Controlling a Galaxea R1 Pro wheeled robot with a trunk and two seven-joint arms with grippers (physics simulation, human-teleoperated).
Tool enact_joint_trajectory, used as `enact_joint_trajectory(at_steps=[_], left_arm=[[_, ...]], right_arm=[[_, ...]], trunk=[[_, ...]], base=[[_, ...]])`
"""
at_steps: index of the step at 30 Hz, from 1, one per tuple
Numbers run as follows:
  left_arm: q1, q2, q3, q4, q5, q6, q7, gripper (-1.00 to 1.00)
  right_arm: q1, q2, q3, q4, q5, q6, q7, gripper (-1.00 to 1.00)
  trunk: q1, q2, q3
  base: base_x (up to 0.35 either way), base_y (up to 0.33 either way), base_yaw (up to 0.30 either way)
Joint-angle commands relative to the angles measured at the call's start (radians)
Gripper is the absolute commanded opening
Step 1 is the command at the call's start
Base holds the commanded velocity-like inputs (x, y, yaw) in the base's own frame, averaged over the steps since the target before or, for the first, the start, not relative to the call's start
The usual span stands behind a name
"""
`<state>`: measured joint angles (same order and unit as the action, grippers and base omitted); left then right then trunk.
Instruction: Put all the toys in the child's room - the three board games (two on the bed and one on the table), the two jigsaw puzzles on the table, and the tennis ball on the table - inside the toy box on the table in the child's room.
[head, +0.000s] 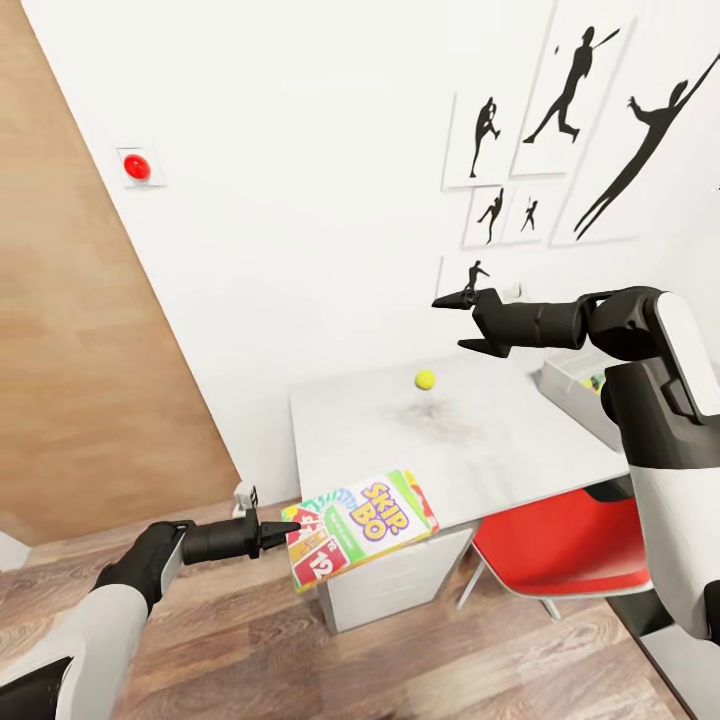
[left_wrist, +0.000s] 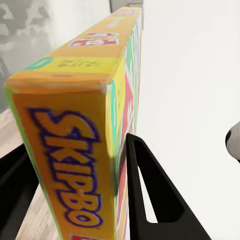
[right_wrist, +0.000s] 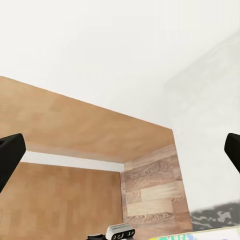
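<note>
My left gripper (head: 287, 537) is shut on the near edge of the SKIP-BO board game (head: 363, 524) and holds it flat, just off the table's (head: 380, 425) front left corner. In the left wrist view the box (left_wrist: 75, 125) sits tight between both fingers (left_wrist: 150, 195). The tennis ball (head: 425, 380) rests near the table's back edge. My right gripper (head: 449, 322) hangs open above the table to the ball's right, with nothing in it (right_wrist: 120, 150). The toy box (head: 572, 384) stands at the table's right end, partly hidden by my right arm, with something coloured inside. The bed is out of view.
A red chair (head: 560, 545) is tucked under the table's right side. A white wall with black silhouette pictures (head: 560, 120) runs behind the table. A wooden door (head: 70, 330) stands at the left. Wood floor (head: 300, 660) lies in front of the table.
</note>
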<state>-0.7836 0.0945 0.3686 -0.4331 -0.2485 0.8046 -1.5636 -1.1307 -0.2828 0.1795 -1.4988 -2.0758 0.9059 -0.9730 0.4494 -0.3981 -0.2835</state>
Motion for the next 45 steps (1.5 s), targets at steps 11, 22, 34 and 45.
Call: enact_joint_trajectory(at_steps=[11, 22, 34, 45], left_arm=[[-0.002, -0.001, 0.006, -0.001, -0.011, 0.005, -0.007, -1.0], [-0.001, -0.001, 0.006, -0.001, -0.011, 0.005, -0.007, -1.0], [-0.002, 0.001, 0.006, -0.002, -0.011, 0.005, -0.007, -1.0], [-0.001, -0.001, 0.006, -0.003, -0.011, 0.005, -0.007, -1.0]], right_arm=[[-0.001, -0.001, 0.0, -0.001, -0.009, 0.001, -0.01, 1.0], [-0.001, -0.001, 0.0, -0.002, -0.009, 0.001, -0.01, 1.0], [-0.001, -0.001, 0.0, -0.006, -0.009, 0.0, -0.01, 1.0], [-0.001, -0.001, 0.0, -0.009, -0.009, -0.001, -0.012, 1.0]], trunk=[[0.001, -0.002, 0.016], [0.001, -0.002, 0.035], [0.001, -0.002, 0.054], [0.001, -0.002, 0.073]], base=[[0.0, 0.0, 0.0], [0.0, 0.0, 0.0], [0.0, 0.0, 0.0], [0.0, 0.0, 0.0]])
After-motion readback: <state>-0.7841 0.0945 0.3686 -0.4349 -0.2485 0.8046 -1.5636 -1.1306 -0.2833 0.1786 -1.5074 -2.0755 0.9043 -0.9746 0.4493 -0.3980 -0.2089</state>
